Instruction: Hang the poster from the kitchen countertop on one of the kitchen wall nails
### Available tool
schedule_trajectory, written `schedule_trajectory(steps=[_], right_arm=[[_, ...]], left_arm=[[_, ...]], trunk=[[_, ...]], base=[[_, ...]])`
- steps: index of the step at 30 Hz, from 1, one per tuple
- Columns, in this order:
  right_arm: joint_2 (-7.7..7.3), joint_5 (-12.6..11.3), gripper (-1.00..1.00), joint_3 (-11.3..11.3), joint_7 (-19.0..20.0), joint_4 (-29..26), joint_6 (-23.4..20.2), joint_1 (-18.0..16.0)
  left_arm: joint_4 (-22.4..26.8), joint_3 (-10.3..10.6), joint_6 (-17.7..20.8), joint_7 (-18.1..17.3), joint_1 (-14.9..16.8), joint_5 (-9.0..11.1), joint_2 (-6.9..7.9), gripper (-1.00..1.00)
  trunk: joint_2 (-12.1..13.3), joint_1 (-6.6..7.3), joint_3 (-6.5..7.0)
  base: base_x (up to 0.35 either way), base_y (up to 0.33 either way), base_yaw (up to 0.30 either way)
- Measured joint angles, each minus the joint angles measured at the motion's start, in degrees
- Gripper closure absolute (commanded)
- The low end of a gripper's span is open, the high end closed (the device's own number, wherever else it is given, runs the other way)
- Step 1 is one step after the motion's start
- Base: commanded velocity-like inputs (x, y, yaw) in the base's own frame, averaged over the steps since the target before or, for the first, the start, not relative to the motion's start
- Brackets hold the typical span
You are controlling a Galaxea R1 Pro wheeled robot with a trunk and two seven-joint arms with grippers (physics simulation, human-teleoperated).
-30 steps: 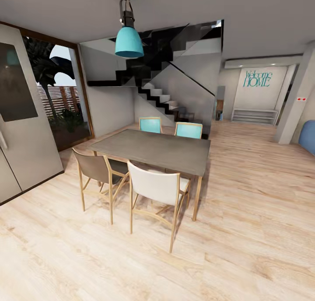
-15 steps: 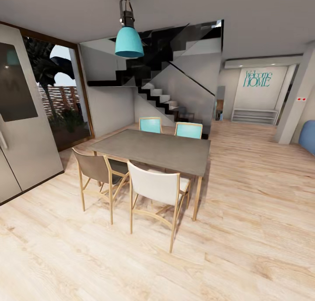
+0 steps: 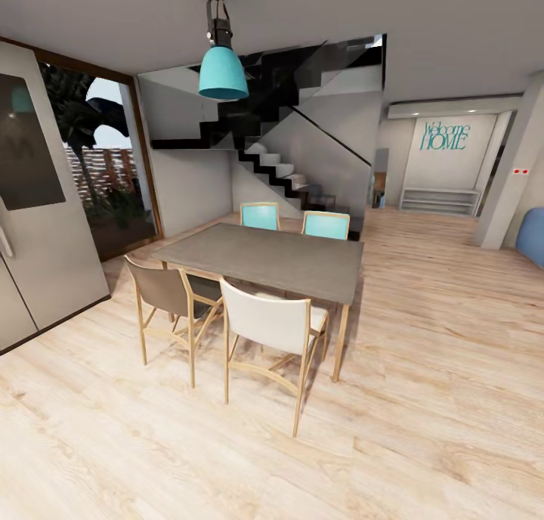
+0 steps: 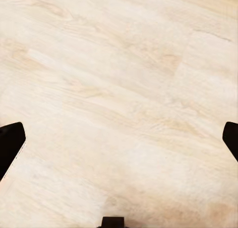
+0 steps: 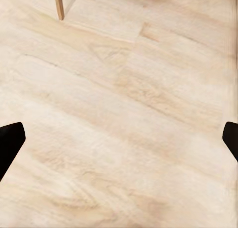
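Ahead of us, at twelve o'clock, stands a grey rectangular dining desk [image 3: 264,257] on slim wooden legs, set on a pale wood-plank floor [image 3: 423,399]. On its near side we have a brown-backed wooden chair [image 3: 162,297] toward eleven o'clock and a white-backed wooden chair [image 3: 272,331] just beside it, nearer twelve. Two turquoise-backed chairs [image 3: 261,216] sit along the far side. A turquoise pendant lamp [image 3: 223,72] on a black stem hangs from the ceiling above the desk. Behind it a dark staircase with white steps [image 3: 283,168] climbs against a grey wall. At ten o'clock a large window with a brown frame [image 3: 106,165] shows plants and a slatted fence; closer, at nine o'clock, a pale grey refrigerator with a dark panel [image 3: 34,195] stands upright. Around one o'clock, far off, turquoise "Welcome HOME" lettering [image 3: 444,136] sits on a white wall. We see neither the poster nor the kitchen countertop from where we are.

Our left pincer [image 4: 119,143] is spread wide over bare floor planks, holding nothing. Our right pincer [image 5: 119,143] is likewise spread and unladen, with a wooden chair leg [image 5: 59,4] resting on the floor beyond it.
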State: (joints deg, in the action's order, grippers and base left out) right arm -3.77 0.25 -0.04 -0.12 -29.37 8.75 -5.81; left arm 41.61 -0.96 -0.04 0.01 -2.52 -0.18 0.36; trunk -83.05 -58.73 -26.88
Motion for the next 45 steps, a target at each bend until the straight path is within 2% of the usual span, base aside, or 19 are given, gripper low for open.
schedule_trajectory(steps=[8,17,25,45], right_arm=[[-0.26,0.1,-1.00,0.0,0.0,-0.4,0.1,0.3],[-0.26,0.1,-1.00,0.0,-0.2,-0.5,0.1,0.3],[-0.39,0.2,-1.00,0.0,0.0,-0.5,0.1,0.3],[-0.19,0.2,-1.00,0.0,-0.4,-0.5,0.2,0.3]], left_arm=[[-0.3,-0.2,0.0,0.1,0.0,0.1,0.46,-1.00],[-0.4,-0.2,0.0,0.2,0.0,0.1,0.53,-1.00],[-0.5,-0.2,0.0,0.2,0.0,0.1,0.50,-1.00],[-0.5,-0.2,0.0,0.2,0.0,0.1,0.44,-1.00]], trunk=[[0.0,0.00,0.00],[0.0,0.00,0.00],[0.0,0.00,0.00],[0.0,0.00,0.00]], base=[[0.000,0.000,0.012],[0.000,0.000,0.230],[0.000,0.000,0.055],[0.000,0.000,0.271]])
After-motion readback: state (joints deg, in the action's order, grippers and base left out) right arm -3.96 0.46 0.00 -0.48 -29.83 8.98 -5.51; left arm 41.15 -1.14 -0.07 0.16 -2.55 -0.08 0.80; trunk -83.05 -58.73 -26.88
